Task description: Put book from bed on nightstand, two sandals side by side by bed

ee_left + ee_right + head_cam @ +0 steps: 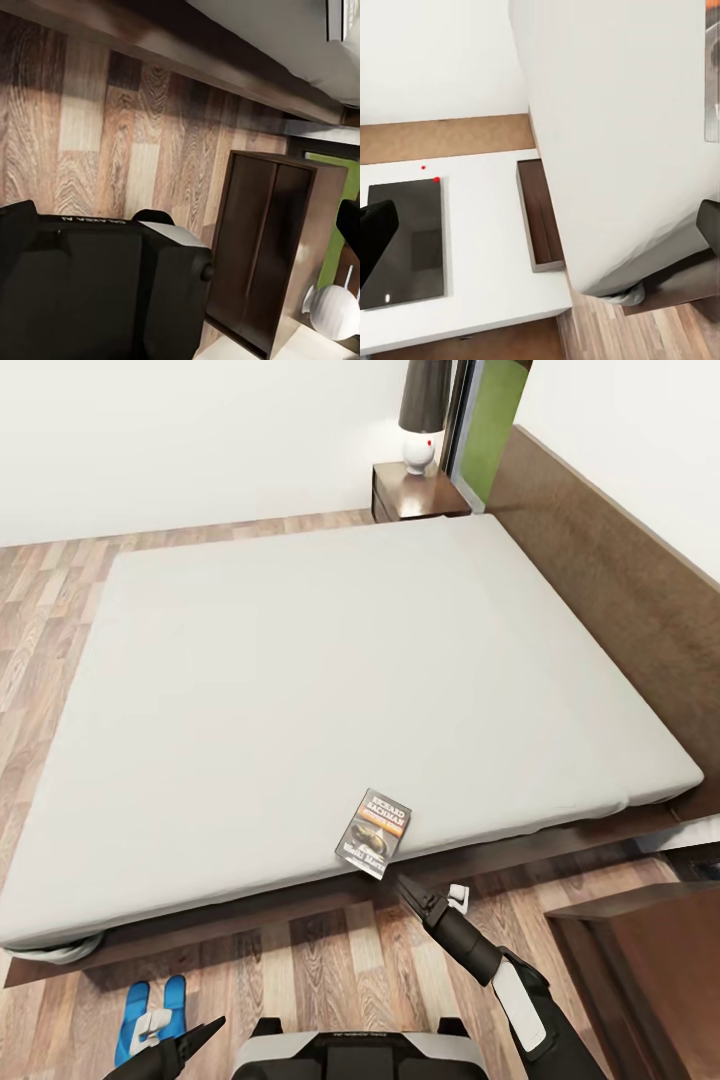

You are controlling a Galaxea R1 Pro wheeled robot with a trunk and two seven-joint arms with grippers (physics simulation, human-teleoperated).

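Note:
The book [375,832] lies flat on the light-grey mattress of the bed [330,660], right at its near edge. My right gripper [425,895] hovers over the floor just short of that edge, a little right of the book, and stands open; in the right wrist view its fingers [375,236] sit wide apart beside the mattress. The two blue sandals [150,1005] lie side by side on the floor near the bed's near left corner, partly covered by my left gripper [180,1032], which is open with nothing between its fingers. One nightstand [415,495] with a lamp [422,420] stands at the far head end.
A second dark-brown nightstand [640,950] stands on the near side at the right, close to my right arm; it also shows in the left wrist view [262,255]. The wide brown headboard [620,580] runs along the right. Wooden floor [330,960] lies between me and the bed.

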